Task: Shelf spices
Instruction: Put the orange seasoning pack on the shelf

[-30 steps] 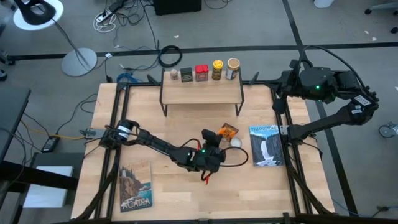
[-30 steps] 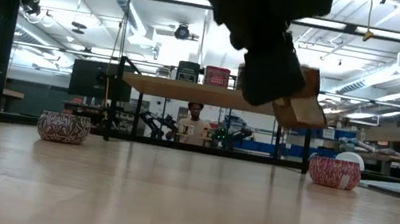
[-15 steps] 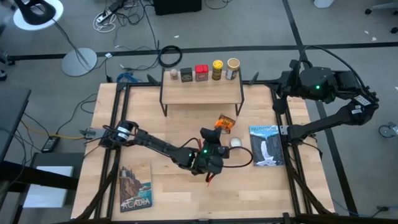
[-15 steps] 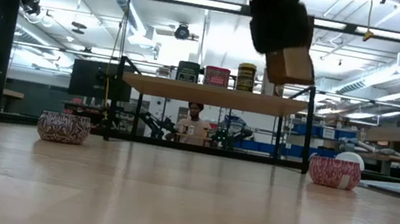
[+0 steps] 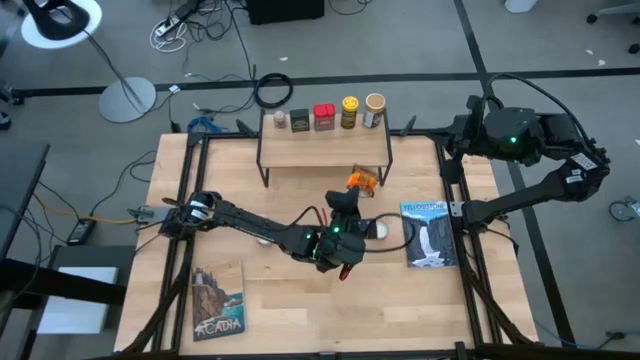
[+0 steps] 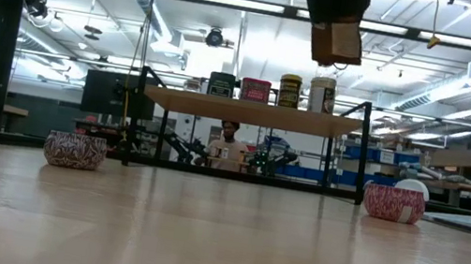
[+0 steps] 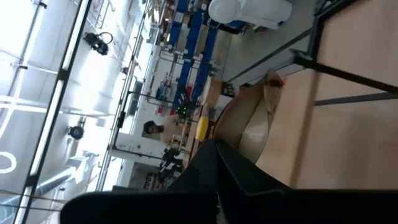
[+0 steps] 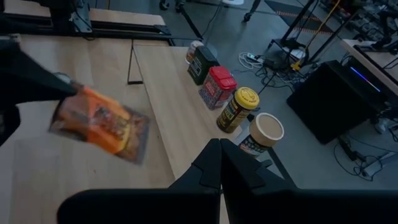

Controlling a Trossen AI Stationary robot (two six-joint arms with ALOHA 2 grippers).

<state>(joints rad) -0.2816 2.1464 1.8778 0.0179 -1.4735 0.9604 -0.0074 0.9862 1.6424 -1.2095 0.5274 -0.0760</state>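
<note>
My left gripper (image 5: 352,196) is shut on the orange packet (image 5: 363,180), held in the air just in front of the shelf's (image 5: 325,148) near right side. In the low view the packet (image 6: 337,40) sits higher than the shelf top (image 6: 253,113). On the shelf's far edge stand a row of spices: small pale-capped jar (image 5: 279,120), dark tin (image 5: 300,120), red tin (image 5: 323,117), yellow jar (image 5: 350,112) and tan jar (image 5: 374,110). My right gripper (image 8: 221,168) is shut and empty, folded back high at the table's far right. My left gripper pinches the packet's near end (image 7: 239,134) between its two fingers. The fingers lie about level and come from the table's near side. The packet (image 8: 102,127) sticks out past the fingertips toward the shelf, tilted and lifted clear of table and shelf.
A Yellowstone book (image 5: 428,233) lies at the right and an Acadia book (image 5: 218,300) at the near left. A small round tin (image 5: 378,229) sits beside the left arm; the low view shows two patterned ones (image 6: 74,150) (image 6: 393,202). The shelf's near half is bare plank.
My left gripper has risen and gone toward the far edge, closer to the shelf, turning its wrist on the way. The orange packet has gone up with it, from below the shelf top to above it, and stays clear of everything.
</note>
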